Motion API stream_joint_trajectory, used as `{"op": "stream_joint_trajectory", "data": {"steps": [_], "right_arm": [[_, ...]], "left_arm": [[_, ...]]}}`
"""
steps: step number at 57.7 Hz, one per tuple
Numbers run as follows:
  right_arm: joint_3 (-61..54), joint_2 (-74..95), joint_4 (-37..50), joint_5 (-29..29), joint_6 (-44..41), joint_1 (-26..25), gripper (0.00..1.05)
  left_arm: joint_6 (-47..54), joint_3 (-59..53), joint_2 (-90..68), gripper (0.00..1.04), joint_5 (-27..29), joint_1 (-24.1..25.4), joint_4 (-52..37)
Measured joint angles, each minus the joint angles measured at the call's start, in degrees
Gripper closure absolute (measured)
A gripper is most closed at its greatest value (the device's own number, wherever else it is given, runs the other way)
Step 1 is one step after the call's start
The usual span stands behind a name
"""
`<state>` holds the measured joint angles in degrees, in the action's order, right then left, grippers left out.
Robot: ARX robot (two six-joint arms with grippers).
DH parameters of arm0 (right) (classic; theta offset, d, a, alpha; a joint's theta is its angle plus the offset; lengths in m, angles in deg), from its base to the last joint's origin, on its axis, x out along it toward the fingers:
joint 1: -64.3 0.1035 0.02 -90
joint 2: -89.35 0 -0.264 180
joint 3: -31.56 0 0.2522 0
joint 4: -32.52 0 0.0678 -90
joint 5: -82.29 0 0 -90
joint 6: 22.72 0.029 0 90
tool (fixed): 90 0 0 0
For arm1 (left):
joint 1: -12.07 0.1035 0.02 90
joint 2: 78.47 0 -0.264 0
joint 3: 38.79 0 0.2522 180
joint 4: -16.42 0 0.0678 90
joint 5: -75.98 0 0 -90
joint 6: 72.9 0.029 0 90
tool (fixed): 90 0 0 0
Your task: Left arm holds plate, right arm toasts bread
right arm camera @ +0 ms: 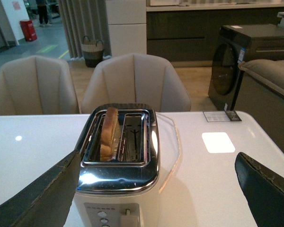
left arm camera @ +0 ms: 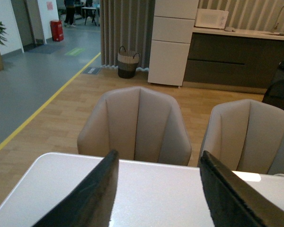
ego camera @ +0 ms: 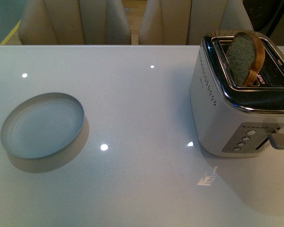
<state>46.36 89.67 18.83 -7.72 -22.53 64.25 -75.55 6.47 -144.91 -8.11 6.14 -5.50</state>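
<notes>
Two hands are in play, and both are empty at this moment. The right hand (right arm camera: pixel 156 194) has its fingers spread very wide, one finger (right arm camera: pixel 38 194) on each side of its wrist view, and it holds nothing; it hangs just in front of the toaster (ego camera: pixel 236 109), facing the side with the buttons and the lever (ego camera: pixel 278 140). The left hand (left arm camera: pixel 156 189) is also open, with its two dark fingers apart and nothing between them. It looks over the far edge of the desk (ego camera: pixel 142 94) toward two beige chairs (left arm camera: pixel 137 125), so the plate is not visible from its wrist.

The bread (ego camera: pixel 246 56) stands in the left-hand slot of the toaster as the front view shows it, tilted a little, and most of the slice rises above the slot. The other slot looks empty. The lever seems to sit high on the front, and the slice is high, so it is not possible to say if toasting is finished or not begun.

The plate (ego camera: pixel 42 125) lies on the desk well apart from the toaster, on the robot's left side, and it is bare. By this judgement, the bread is in the toaster, while holding the plate is not yet done.
</notes>
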Motion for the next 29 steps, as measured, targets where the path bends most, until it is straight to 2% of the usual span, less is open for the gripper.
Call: {"op": "stream_joint_trajectory", "data": {"steps": [14, 19, 29], "right_arm": [[0.0, 0.0, 0.0, 0.0, 0.0, 0.0, 0.09], [0.0, 0.0, 0.0, 0.0, 0.0, 0.0, 0.09], [0.0, 0.0, 0.02, 0.02, 0.0, 0.0, 0.09]], "left_arm": [[1.66, -12.35, 7.58, 1.01, -1.95, 1.73, -3.52], [1.88, -15.45, 10.43, 1.02, -5.35, 4.24, -3.74], [2.01, -20.46, 15.8, 1.02, -5.95, 5.73, -3.61]]}}
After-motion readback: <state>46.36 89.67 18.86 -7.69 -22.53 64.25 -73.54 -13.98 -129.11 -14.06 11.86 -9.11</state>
